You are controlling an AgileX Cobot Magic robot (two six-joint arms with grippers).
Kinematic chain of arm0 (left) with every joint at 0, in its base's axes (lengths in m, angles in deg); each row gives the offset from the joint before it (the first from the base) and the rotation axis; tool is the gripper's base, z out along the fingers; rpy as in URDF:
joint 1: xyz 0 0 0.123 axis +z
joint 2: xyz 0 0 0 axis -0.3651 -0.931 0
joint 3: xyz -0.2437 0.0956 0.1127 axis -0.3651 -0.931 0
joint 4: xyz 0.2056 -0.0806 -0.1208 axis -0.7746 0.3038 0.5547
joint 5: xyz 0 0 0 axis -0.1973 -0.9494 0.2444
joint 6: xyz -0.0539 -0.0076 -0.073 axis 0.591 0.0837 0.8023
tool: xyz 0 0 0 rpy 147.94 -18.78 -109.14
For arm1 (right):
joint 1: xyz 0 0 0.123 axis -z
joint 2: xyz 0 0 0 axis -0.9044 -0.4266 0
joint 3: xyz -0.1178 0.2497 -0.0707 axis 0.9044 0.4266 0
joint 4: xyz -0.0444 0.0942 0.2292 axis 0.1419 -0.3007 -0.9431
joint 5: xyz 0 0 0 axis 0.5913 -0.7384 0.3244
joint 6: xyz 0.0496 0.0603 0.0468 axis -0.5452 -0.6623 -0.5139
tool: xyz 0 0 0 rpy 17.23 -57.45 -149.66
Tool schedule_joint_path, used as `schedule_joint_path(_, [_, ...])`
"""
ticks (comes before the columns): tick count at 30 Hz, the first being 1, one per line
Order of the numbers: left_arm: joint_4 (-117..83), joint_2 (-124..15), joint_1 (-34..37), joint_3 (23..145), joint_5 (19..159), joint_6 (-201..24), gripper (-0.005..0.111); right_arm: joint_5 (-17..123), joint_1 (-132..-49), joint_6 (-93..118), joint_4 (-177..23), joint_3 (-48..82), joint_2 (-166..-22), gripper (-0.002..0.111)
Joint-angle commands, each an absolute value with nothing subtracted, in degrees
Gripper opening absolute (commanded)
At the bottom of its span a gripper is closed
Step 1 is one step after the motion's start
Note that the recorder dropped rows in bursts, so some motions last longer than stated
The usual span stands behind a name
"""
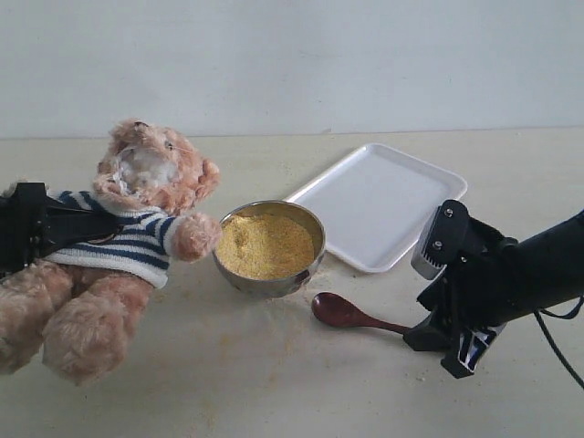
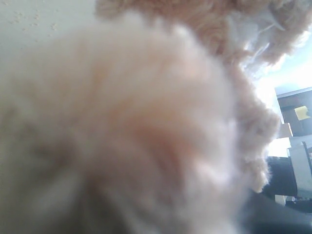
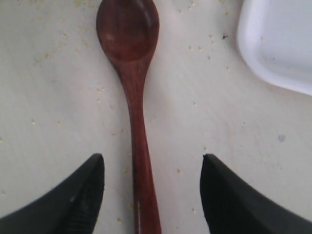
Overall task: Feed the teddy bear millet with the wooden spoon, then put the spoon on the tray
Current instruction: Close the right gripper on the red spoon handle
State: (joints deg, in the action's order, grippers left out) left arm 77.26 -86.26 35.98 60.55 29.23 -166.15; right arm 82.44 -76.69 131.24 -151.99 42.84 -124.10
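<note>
Evidently little is done yet. The wooden spoon [image 1: 354, 316] lies flat on the counter [image 1: 274, 388] at lower centre of the exterior view, glossy, dark red-brown and empty, its oval end near the steel bowl [image 1: 274, 283]. The right gripper [image 3: 152, 160] is partly open, with the thin tapering handle between its jaws but ungrasped. By my judgement, scooping, feeding and the tray drop-off are all left to do.

At the left, the left gripper [image 1: 50, 228] is against the fluffy teddy bear [image 1: 137, 242], on its striped shirt. It clamps the cloth. Fine yellow millet [image 1: 265, 245] heaps the shiny round bowl, and loose specks dot the counter. The smooth white tray [image 1: 383, 201], low-rimmed with rounded corners, sits at upper right.
</note>
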Motion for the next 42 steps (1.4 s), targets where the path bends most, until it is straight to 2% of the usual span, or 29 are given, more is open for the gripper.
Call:
schedule_joint_path(1, [78.0, -85.6, 36.1, 60.5, 27.8, -166.6, 0.005, 82.3, -76.7, 131.8, -152.1, 43.0, -124.6, 0.058])
schedule_joint_path(8, [78.0, -85.6, 36.1, 60.5, 27.8, -166.6, 0.005, 82.5, -76.7, 132.1, -152.6, 43.0, -124.8, 0.056])
schedule_joint_path(14, [78.0, -85.6, 36.1, 60.5, 27.8, -166.6, 0.005, 82.7, -76.7, 132.1, -152.6, 43.0, -124.8, 0.04])
schedule_joint_path(27, [78.0, -85.6, 36.1, 60.5, 27.8, -166.6, 0.005, 82.7, -76.7, 132.2, -152.6, 43.0, -124.8, 0.041])
schedule_joint_path(32, [78.0, -85.6, 36.1, 60.5, 27.8, -166.9, 0.005, 82.7, -76.7, 132.4, -152.6, 43.0, -124.8, 0.055])
schedule_joint_path(42, [78.0, -85.6, 36.1, 60.5, 27.8, -166.9, 0.005, 82.4, -76.7, 132.4, -152.7, 43.0, -124.8, 0.054])
